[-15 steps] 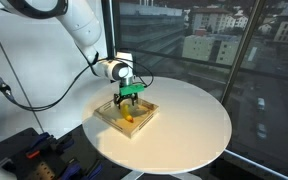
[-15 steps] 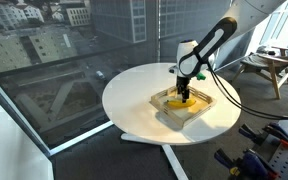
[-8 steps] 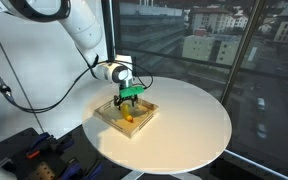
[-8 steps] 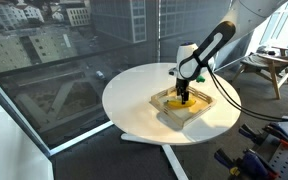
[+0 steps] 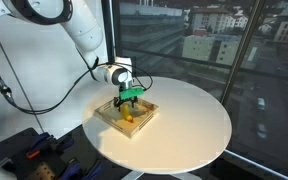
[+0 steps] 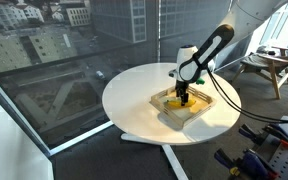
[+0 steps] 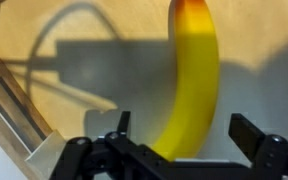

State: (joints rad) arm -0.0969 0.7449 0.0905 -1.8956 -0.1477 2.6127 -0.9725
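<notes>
The claw (image 7: 184, 128) is standing wide apart, its two fingers spread as far as they go, and it is gripping nothing. In the wrist view it is hanging right over a banana (image 7: 194, 70), with one finger (image 7: 122, 122) showing to the left of the fruit and the other (image 7: 248, 131) to the right. A gap is showing on each side, so the fingers are straddling the banana without pressing on it. Whether the tips are touching the floor of the tray cannot be told.

The banana is lying flat in a shallow wooden tray (image 7: 9, 100), running lengthwise away from the camera, with its curved end bending left at the bottom. The claw's shadow is falling on the tray floor to the left of the fruit, and the tray's wall is rising along the left edge, well clear of the nearer finger.

In both exterior views the claw (image 5: 130, 97) (image 6: 183, 96) is pointing straight down into the tray (image 5: 144, 125) (image 6: 189, 120), just above the banana (image 5: 127, 117) (image 6: 177, 102). The tray is sitting near the edge of a round white table (image 5: 189, 115) (image 6: 134, 95), on the side closest to the arm (image 5: 79, 30). A black cable (image 5: 4, 80) is looping beside the arm, away from the tray. A large window (image 5: 234, 50) is standing behind the table.
</notes>
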